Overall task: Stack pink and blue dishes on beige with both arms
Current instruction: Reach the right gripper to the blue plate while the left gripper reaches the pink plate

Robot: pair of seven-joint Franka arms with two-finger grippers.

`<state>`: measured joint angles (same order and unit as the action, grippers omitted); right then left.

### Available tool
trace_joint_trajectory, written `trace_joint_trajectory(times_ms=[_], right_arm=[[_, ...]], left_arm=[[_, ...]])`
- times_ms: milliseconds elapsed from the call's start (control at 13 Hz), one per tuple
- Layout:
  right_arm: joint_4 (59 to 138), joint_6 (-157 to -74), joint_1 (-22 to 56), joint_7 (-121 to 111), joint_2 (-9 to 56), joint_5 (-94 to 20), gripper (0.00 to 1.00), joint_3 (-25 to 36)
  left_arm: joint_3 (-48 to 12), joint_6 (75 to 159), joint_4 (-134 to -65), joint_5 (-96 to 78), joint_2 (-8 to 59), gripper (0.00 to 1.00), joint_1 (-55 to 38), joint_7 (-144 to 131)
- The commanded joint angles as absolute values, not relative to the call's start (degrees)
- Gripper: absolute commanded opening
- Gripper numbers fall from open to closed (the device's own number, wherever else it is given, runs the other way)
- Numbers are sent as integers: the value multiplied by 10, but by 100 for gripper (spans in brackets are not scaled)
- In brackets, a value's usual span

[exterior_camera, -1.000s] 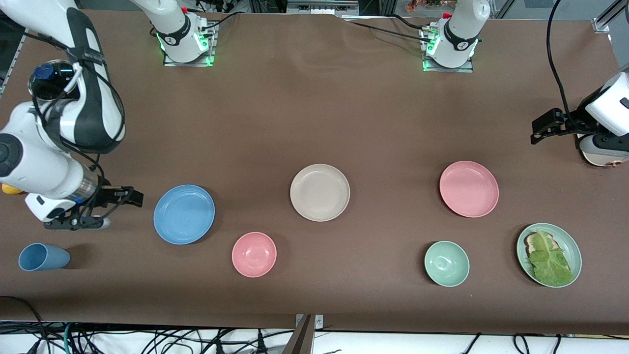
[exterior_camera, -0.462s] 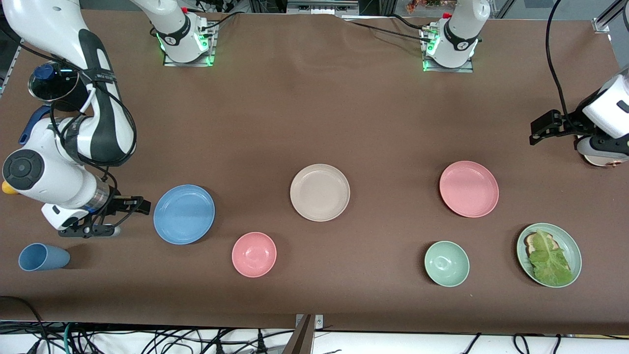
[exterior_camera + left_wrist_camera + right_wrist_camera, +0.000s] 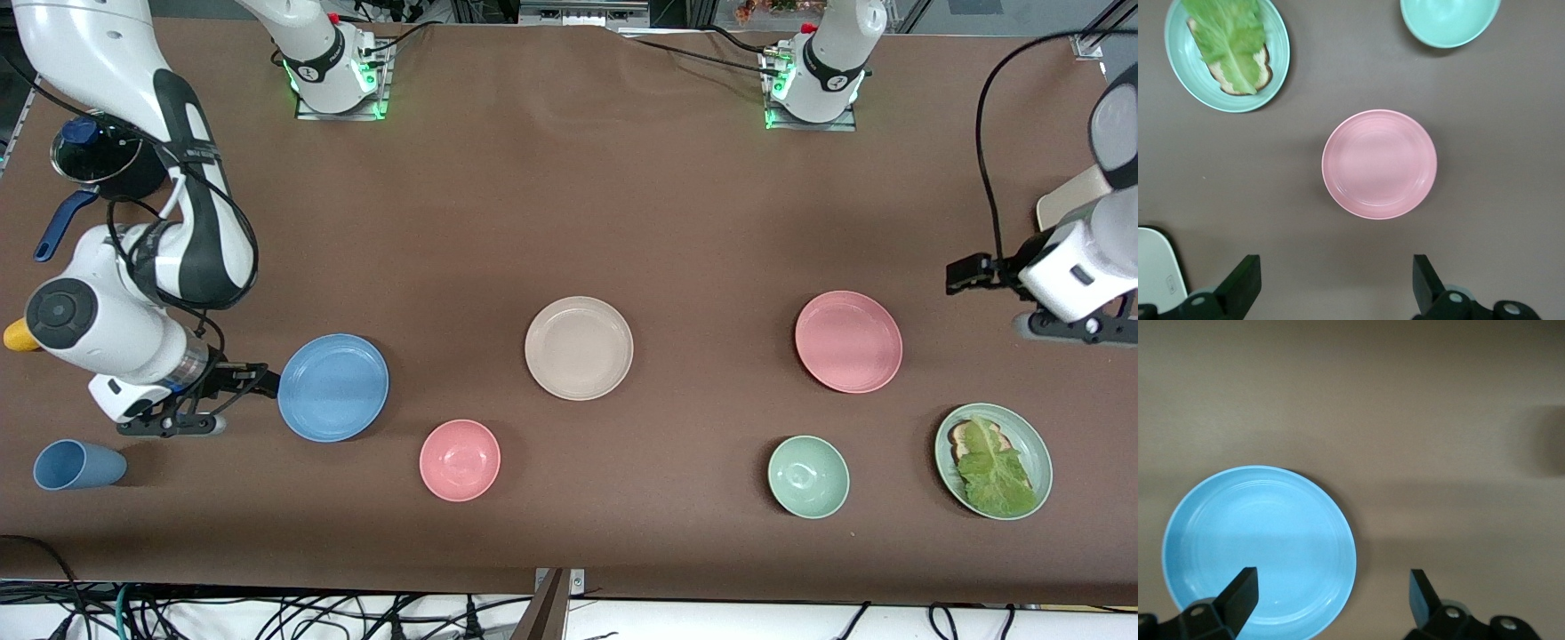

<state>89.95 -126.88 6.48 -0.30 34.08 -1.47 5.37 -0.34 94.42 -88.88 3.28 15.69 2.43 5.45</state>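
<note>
Left arm's upper links cut off at frame edge; a cream object near it is half hidden, unidentifiable. Three task plates, one each: blue plate (image 3: 333, 388) toward right arm's end of the worktop (image 3: 569, 196), beige plate (image 3: 579, 348) mid-worktop, pink plate (image 3: 848, 341) toward left arm's end, all apart. Right gripper (image 3: 258, 380) just beside the blue plate's rim, jaws spread wide, empty. Left gripper (image 3: 958, 274) still well away from the pink plate, jaws wide, empty.

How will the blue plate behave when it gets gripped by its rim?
The blue plate looks like rigid plastic, so probably stiff and light. Its low rim gives little to pinch, and its smooth surface may slip. Lying flat, it should slide, not roll.
</note>
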Motion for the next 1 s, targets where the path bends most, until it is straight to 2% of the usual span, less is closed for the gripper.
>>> trace_joint_trajectory(times_ms=[0, 462, 769, 923], right_arm=[[898, -1289, 54, -8, 368, -35, 100, 49], [951, -1346, 55, -8, 382, -40, 100, 48], [967, -1347, 55, -10, 381, -40, 99, 48], [976, -1346, 51, -13, 380, -40, 96, 49]], left_arm=[[-4, 942, -862, 43, 231, 100, 33, 66], [-6, 1021, -892, 40, 286, 100, 67, 69], [-7, 1155, -998, 47, 282, 100, 83, 91], [-7, 1218, -1042, 47, 288, 100, 98, 119]])
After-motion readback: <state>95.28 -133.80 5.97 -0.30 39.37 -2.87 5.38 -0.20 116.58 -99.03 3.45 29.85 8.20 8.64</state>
